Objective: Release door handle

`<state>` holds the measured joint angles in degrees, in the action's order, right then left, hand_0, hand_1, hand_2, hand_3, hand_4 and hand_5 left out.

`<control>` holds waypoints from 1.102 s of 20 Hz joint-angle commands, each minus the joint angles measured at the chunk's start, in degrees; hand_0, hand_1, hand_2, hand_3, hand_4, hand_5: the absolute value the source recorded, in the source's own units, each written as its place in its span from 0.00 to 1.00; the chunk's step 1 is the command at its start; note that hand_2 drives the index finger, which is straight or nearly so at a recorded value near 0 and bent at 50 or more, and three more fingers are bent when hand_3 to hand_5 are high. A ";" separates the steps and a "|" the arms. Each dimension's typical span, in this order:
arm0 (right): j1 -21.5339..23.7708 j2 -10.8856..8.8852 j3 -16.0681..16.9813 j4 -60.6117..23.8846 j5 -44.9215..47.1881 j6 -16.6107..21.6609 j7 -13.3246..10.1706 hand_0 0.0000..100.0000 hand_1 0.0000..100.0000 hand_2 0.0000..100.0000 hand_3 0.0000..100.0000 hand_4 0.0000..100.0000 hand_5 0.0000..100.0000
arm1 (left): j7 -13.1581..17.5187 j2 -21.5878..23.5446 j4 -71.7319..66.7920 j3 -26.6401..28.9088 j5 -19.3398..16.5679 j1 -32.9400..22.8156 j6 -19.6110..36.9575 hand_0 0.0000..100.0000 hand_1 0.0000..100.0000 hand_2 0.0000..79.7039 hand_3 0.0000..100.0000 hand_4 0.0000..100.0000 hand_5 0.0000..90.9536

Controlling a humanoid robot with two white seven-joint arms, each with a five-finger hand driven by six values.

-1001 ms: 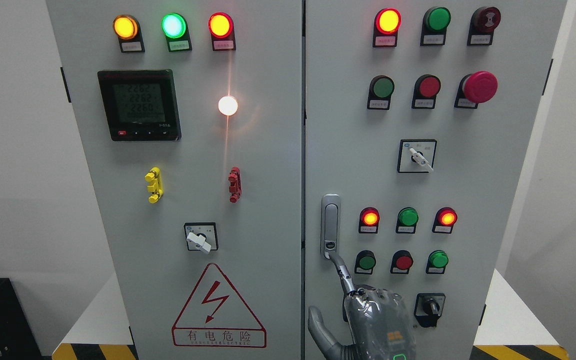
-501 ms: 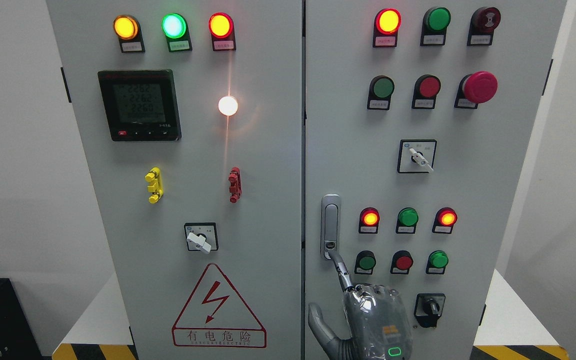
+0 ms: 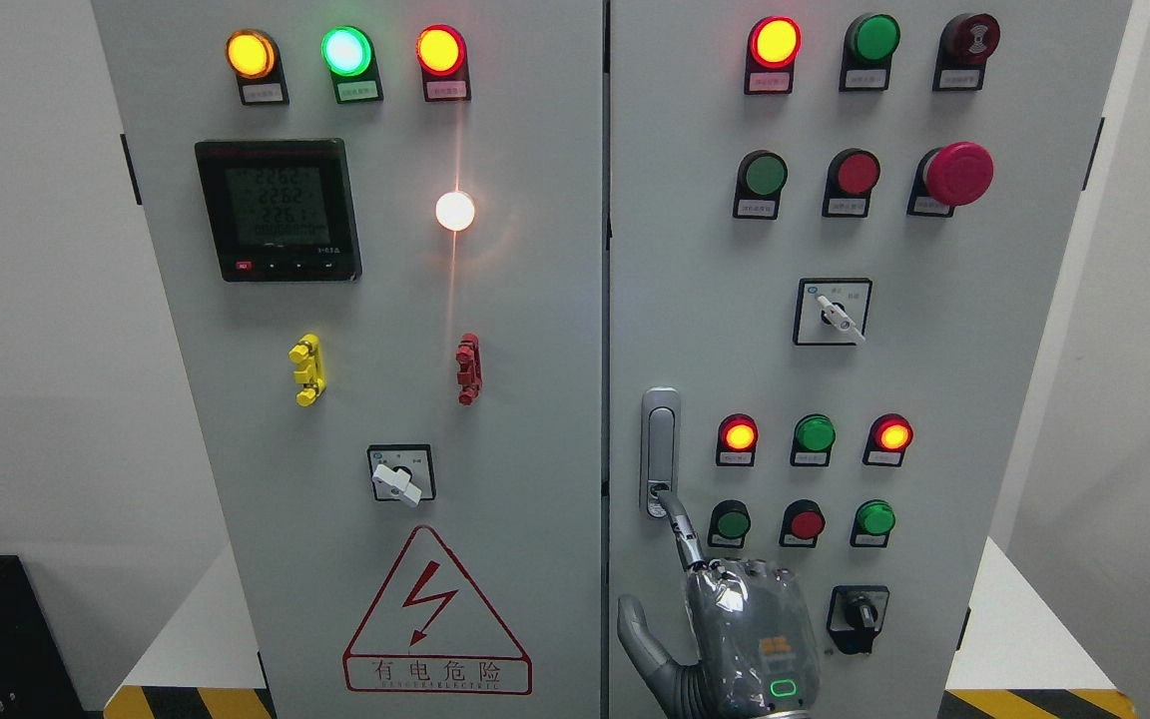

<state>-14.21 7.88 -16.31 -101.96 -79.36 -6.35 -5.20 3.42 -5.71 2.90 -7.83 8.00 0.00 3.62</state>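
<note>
Head view: a big grey cabinet (image 3: 495, 399) with two doors is seen from the front, and it fills most of the picture. The left door (image 3: 385, 330) carries a dark meter screen (image 3: 279, 210), three lit lamps at the top, a bright white lamp (image 3: 455, 211) and a red warning triangle (image 3: 435, 614) low down. The right door (image 3: 934, 379) is packed with red and green buttons, a big red stop button (image 3: 958, 173) and turn switches, so that everything can be reached from the front.

The door handle (image 3: 660, 451) is set upright at the left edge of the right door, just beside the gap between the doors. It lies flat in its silver plate, so the door looks shut.

Only one robot hand (image 3: 735, 639) is seen, at the bottom, a little right of the middle. It is the right hand. One finger (image 3: 680, 529) is held out straight and points up, and its tip touches the low end of the handle, where the small lock part sits. The thumb (image 3: 640, 634) is spread out to the left, and the other fingers look folded down. Nothing is gripped. The pointing finger seems to be put there to press the catch so the handle can be set free.
</note>
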 commanded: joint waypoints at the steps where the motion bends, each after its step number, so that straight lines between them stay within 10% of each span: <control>1: -0.55 0.03 -0.03 1.23 -1.23 -0.24 0.01 0.51 0.30 0.00 0.98 1.00 1.00 | 0.00 0.00 0.00 0.01 0.00 -1.14 -0.02 0.12 0.56 0.00 0.00 0.00 0.00; 22: -1.43 0.03 0.05 1.85 -3.43 -0.68 0.10 0.51 0.31 0.00 0.99 1.00 1.00 | 0.00 0.00 0.00 0.01 0.00 -1.14 -0.02 0.12 0.56 0.00 0.00 0.00 0.00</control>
<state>-15.56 7.90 -16.36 -100.51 -82.26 -6.94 -5.20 3.42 -5.71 2.90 -7.83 8.00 0.00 3.62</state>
